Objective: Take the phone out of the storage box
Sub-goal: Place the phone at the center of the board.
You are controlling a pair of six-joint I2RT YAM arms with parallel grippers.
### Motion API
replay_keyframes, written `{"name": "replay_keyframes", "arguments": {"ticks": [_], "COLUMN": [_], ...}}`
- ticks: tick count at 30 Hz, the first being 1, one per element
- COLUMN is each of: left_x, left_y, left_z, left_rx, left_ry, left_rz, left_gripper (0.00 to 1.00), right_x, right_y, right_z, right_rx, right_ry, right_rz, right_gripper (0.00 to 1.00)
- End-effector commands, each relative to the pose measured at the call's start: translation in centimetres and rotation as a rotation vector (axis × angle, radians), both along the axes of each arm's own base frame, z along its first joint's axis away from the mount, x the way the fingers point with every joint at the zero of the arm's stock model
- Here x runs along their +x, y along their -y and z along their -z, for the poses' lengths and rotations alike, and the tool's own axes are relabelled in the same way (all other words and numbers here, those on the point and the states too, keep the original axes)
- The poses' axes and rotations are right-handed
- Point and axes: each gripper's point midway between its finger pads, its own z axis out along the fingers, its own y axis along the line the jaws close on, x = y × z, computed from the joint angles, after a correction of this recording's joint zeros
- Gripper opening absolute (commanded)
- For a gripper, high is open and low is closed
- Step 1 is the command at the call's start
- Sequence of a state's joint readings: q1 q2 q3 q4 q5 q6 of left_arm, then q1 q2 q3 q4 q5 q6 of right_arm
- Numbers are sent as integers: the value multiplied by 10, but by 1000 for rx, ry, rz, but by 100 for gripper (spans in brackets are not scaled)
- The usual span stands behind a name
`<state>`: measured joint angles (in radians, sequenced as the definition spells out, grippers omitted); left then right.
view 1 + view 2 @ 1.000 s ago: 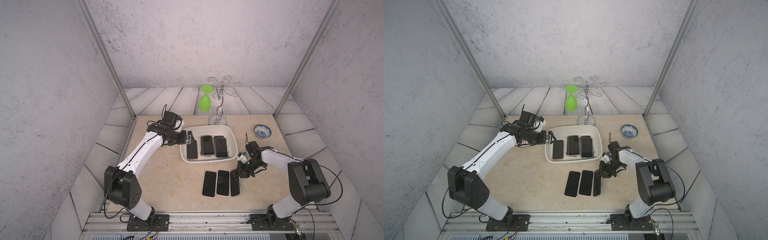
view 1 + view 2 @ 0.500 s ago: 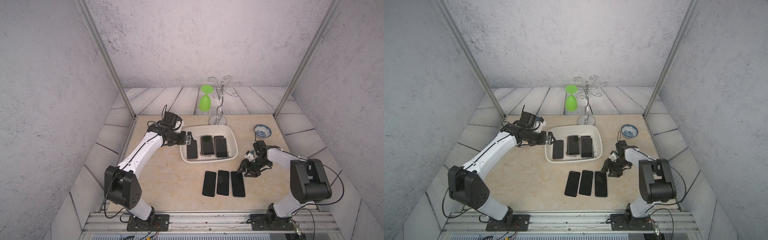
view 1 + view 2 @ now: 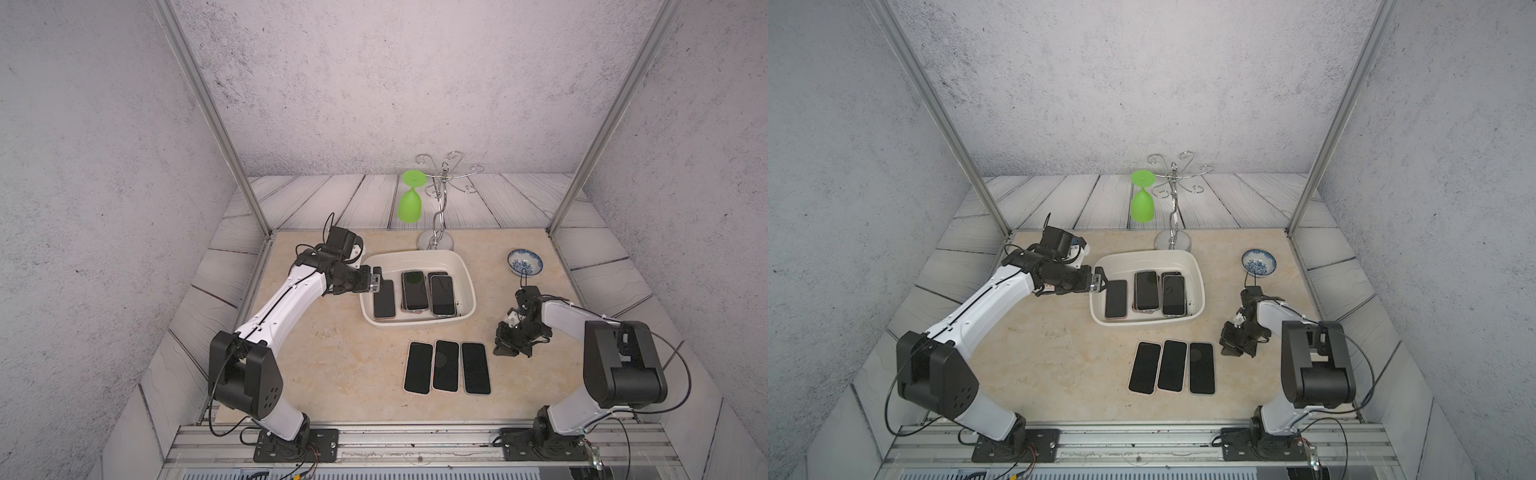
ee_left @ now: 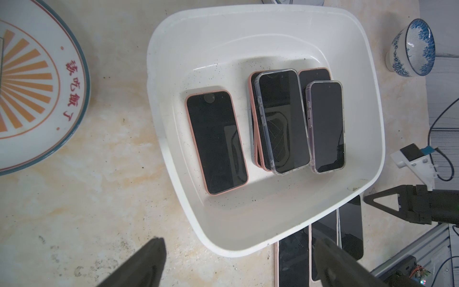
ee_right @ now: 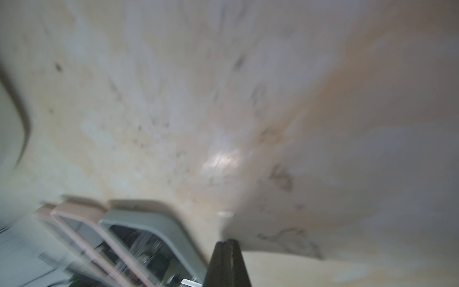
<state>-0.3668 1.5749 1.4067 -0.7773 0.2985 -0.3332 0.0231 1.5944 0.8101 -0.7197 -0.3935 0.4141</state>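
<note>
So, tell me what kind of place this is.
Probably a robot lab test cell: two arms bolted to a metal rail, backdrop panels on aluminium posts, phones staged in a white tub.

Storage box [image 4: 223, 42]: smooth white plastic. Phone screens [image 4: 216, 141]: glossy black. Counter [image 4: 99, 198]: marbled stone look, faint sheen. Stand [image 3: 436, 242]: polished chrome wire.

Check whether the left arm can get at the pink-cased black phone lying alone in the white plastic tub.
Probably yes. The open left gripper hangs at the rim of the white plastic tub, beside the pink-cased phone, which lies flat with nothing on it. Only the tub wall is close.
</note>
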Motion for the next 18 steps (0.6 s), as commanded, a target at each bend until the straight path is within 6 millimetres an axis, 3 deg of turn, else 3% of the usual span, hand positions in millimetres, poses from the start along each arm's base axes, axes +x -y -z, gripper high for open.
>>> {"name": "replay_keyframes", "arguments": {"ticks": [1, 18], "left_x": [-2, -1], "left_y": [2, 22], "left_z": [-2, 16], "left_rx": [4, 20], "left_ry": [4, -38], "left_rz": [-1, 27], "left_gripper": [100, 99], "right_x": [4, 8], "right_y": [1, -45], "right_z": [6, 4], "right_rx": [-25, 62], "right_ry": [-3, 15], "right_rz": [-12, -96], "right_gripper": [0, 0]}}
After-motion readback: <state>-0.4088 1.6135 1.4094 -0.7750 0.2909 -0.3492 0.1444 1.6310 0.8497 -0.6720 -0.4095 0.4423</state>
